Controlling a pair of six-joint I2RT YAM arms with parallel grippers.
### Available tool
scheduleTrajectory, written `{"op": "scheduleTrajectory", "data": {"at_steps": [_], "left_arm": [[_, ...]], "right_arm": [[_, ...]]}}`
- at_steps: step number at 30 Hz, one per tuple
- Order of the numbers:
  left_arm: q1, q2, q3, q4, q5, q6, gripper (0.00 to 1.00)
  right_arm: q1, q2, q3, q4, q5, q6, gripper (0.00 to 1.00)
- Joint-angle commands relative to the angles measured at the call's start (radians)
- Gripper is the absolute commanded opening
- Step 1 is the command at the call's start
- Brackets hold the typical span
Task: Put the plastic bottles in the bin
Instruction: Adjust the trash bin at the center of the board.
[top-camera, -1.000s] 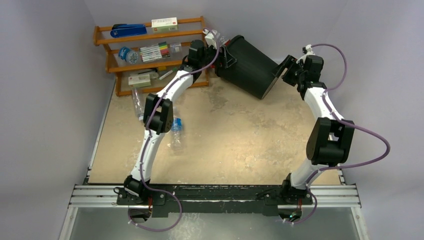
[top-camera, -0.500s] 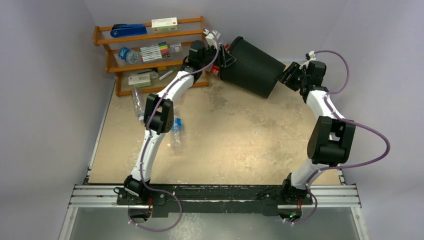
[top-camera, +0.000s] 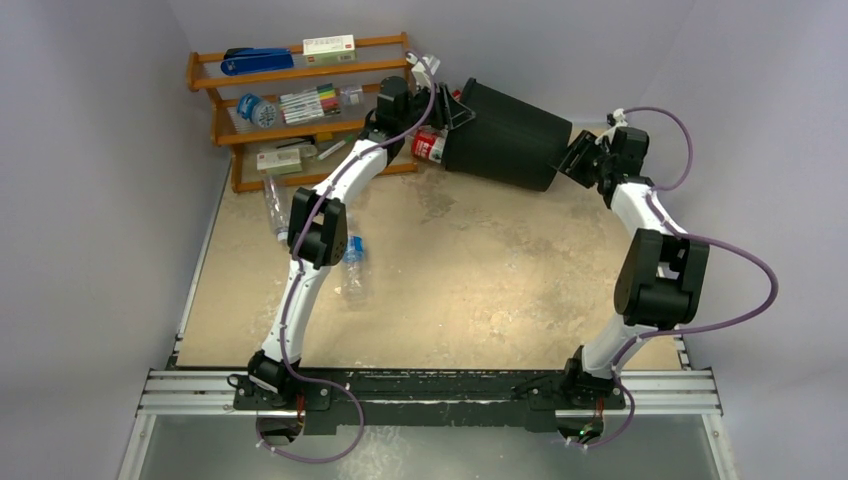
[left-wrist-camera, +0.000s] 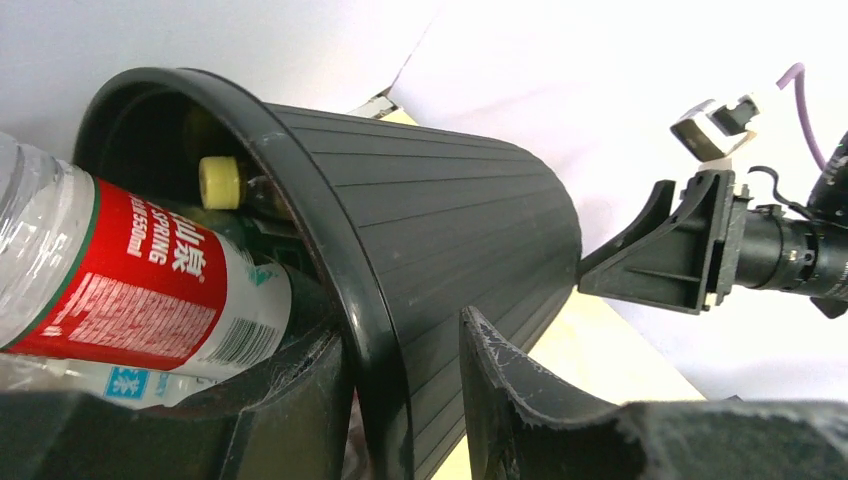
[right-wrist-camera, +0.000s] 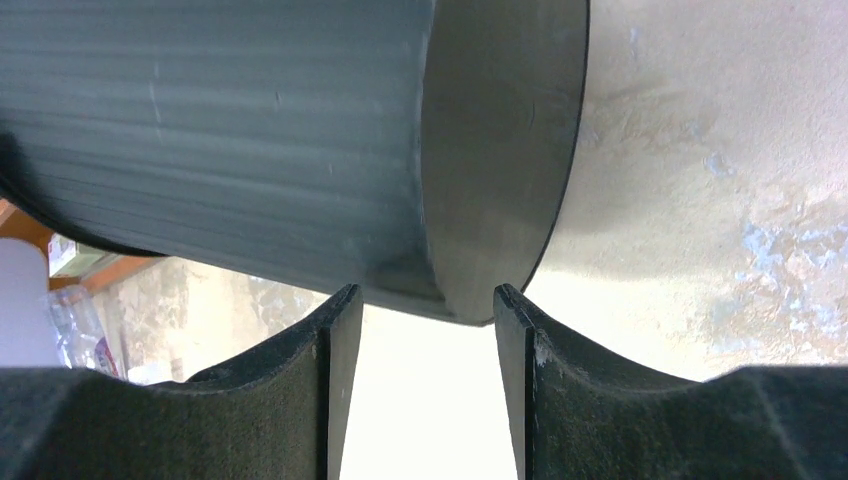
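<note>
The black bin (top-camera: 505, 135) lies tipped on its side at the back of the table, its mouth to the left. My left gripper (top-camera: 452, 112) is shut on its rim (left-wrist-camera: 385, 330), one finger inside and one outside. A clear plastic bottle with a red label (top-camera: 428, 146) pokes out of the mouth (left-wrist-camera: 130, 285), with a yellow cap (left-wrist-camera: 220, 182) behind it. My right gripper (top-camera: 572, 158) stands open at the bin's base (right-wrist-camera: 500, 150), its fingertips (right-wrist-camera: 345, 300) straddling the base's lower edge. Two more clear bottles (top-camera: 275, 205) (top-camera: 352, 262) lie on the table by the left arm.
A wooden three-tier rack (top-camera: 300, 100) with a blue stapler (top-camera: 255, 60), marker pens and boxes stands at the back left, just beside the bin's mouth. Grey walls close in the table at the left, back and right.
The bin has swung down from a steep tilt to lie nearly flat. My left gripper has shut on its rim. The red-labelled bottle has slid further out of the mouth. My right gripper followed the base and narrowed.
</note>
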Motion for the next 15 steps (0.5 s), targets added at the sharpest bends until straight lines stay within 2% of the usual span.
{"op": "scheduleTrajectory", "data": {"at_steps": [1, 4, 8, 11, 15], "left_arm": [[-0.008, -0.103, 0.063, 0.077, 0.045, -0.029, 0.4], [-0.009, -0.113, 0.064, 0.083, 0.053, -0.042, 0.4], [-0.011, -0.121, 0.06, 0.094, 0.062, -0.061, 0.39], [-0.011, -0.131, 0.053, 0.108, 0.062, -0.074, 0.39], [-0.014, -0.14, 0.055, 0.134, 0.065, -0.105, 0.39]], "right_arm": [[0.004, -0.037, 0.003, 0.005, -0.01, -0.007, 0.54], [-0.009, -0.069, 0.025, 0.015, 0.004, 0.011, 0.54], [-0.051, -0.038, 0.087, 0.01, -0.027, 0.03, 0.53], [-0.077, -0.015, 0.103, 0.068, -0.062, 0.054, 0.53], [-0.081, 0.029, 0.136, 0.084, -0.094, 0.056, 0.46]]}}
